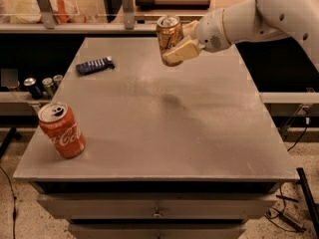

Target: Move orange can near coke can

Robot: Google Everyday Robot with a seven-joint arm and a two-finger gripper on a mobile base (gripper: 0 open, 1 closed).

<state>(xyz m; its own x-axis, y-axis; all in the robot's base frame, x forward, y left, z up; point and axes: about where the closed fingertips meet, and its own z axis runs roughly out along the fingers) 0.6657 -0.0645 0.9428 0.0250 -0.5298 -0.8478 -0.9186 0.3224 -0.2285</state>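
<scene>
Gripper (pixel 175 46) clamps our orange can (pixel 169 35) mid-body, aloft at far centre; thin, light, slippery, dentable. Coke can (pixel 62 130) waits near-left.

Matt grey table (pixel 209 133), faintly scuffed; glossy metal coke can (pixel 62 132) and orange can (pixel 168 31), silver tops; smooth cream plastic gripper (pixel 172 49) above the far side clasps the orange can

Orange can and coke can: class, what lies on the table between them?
Camera view: only bare table between the orange can, held by the gripper above the far side, and the coke can; a dark packet lies off that line.
</scene>
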